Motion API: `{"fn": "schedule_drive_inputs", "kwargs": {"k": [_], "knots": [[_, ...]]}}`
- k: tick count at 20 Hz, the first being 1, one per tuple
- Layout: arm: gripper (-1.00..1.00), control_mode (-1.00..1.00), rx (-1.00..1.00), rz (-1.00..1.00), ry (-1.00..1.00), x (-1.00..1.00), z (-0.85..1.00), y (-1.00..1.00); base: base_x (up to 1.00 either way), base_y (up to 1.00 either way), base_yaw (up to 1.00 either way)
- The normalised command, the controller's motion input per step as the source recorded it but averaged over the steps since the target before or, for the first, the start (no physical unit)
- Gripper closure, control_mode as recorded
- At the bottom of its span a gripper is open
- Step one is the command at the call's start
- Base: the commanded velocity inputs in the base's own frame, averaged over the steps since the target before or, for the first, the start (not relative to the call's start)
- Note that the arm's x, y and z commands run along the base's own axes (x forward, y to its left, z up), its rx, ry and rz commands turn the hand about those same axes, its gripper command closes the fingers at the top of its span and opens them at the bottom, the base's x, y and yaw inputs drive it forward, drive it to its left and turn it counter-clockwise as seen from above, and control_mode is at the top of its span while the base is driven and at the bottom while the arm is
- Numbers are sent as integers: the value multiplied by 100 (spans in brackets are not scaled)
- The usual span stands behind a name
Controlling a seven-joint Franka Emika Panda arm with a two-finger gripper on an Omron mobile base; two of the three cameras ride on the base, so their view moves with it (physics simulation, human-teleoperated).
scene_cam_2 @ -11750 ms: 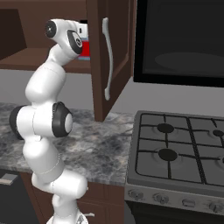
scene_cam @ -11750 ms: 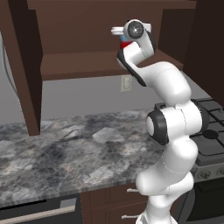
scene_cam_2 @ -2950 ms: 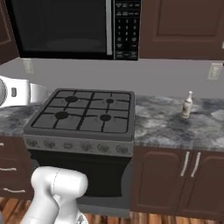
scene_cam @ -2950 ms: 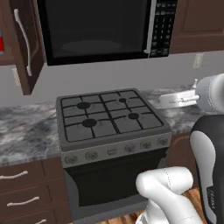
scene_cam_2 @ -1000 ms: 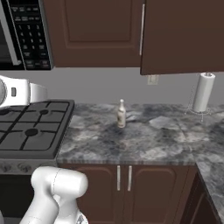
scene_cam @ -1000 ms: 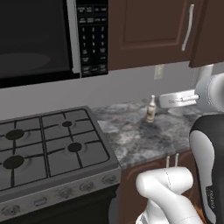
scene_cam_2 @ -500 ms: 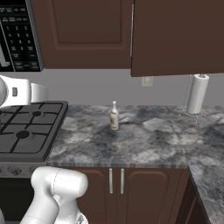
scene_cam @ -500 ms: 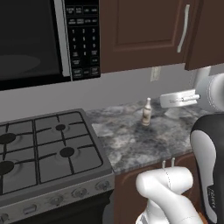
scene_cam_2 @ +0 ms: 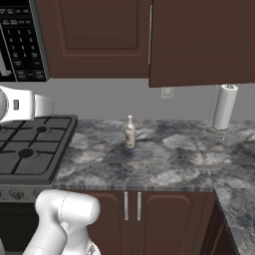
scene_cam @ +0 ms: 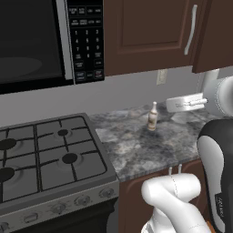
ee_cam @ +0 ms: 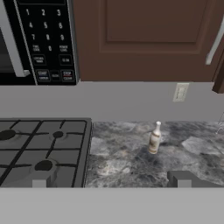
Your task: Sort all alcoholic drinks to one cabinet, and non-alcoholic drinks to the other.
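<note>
From the stove rightward: the grey marble counter begins at its right edge, and the slim pale bottle stands upright there, below the wall cabinet and left of the outlet. My gripper hangs spread wide, empty, well short of the bottle.

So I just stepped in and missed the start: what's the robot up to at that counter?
Nothing is held right now. The tool is open and empty, facing a slim pale bottle with a white cap that stands upright on the grey marbled counter, right of the black gas stove. The dark brown wall cabinet above is closed.
</note>
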Motion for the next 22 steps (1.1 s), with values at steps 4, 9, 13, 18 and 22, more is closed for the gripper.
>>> {"fn": "schedule_drive_inputs", "kwargs": {"k": [4,9,13,18,22], "knots": [[-100,-100,0,0,0,0,-1,-1,0,-1,0],[-100,-100,0,0,5,4,-16,-2,0,0,0],[-100,-100,0,-3,10,5,-21,0,0,0,0],[-100,-100,0,-4,9,6,-18,-1,0,0,0],[-100,-100,0,-5,7,11,-21,-9,0,0,0]]}}
